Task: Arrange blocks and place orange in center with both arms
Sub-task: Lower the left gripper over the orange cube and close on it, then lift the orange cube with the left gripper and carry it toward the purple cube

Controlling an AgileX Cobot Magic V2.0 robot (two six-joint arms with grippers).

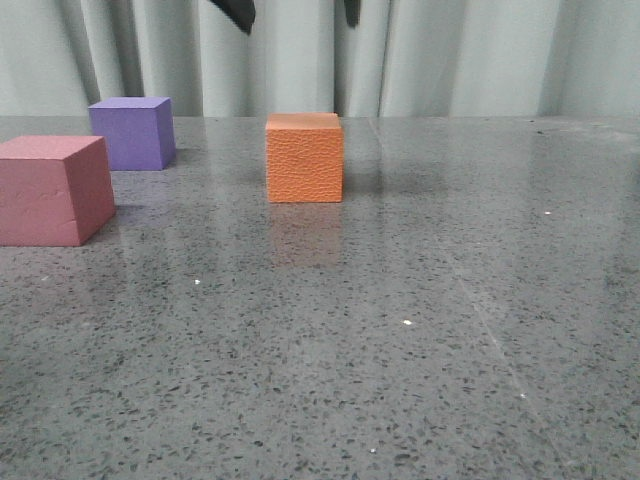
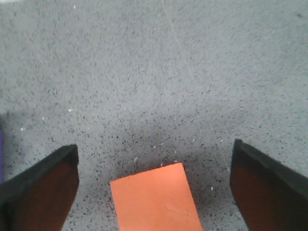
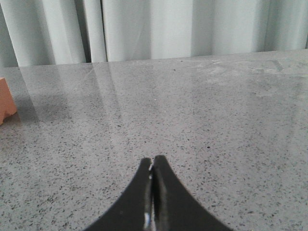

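The orange cube [image 1: 304, 158] with its pebbled face stands mid-table. The purple cube [image 1: 132, 132] stands far left. The pink-red cube [image 1: 52, 190] stands nearer, at the left edge. My left gripper [image 1: 296, 18] hangs above the orange cube; only its two black fingertips [image 1: 238, 14] show at the top. In the left wrist view the gripper [image 2: 154, 147] is open wide, with the orange cube's top [image 2: 154, 199] below, between the fingers and touching neither. My right gripper [image 3: 153, 161] is shut and empty, low over the table. An edge of the orange cube [image 3: 6, 98] shows far to one side.
Grey speckled tabletop [image 1: 420, 330] runs back to a pale curtain [image 1: 460, 50]. A purple sliver [image 2: 1, 154] shows at the edge of the left wrist view. Bare table lies in front of my right gripper [image 3: 192, 106].
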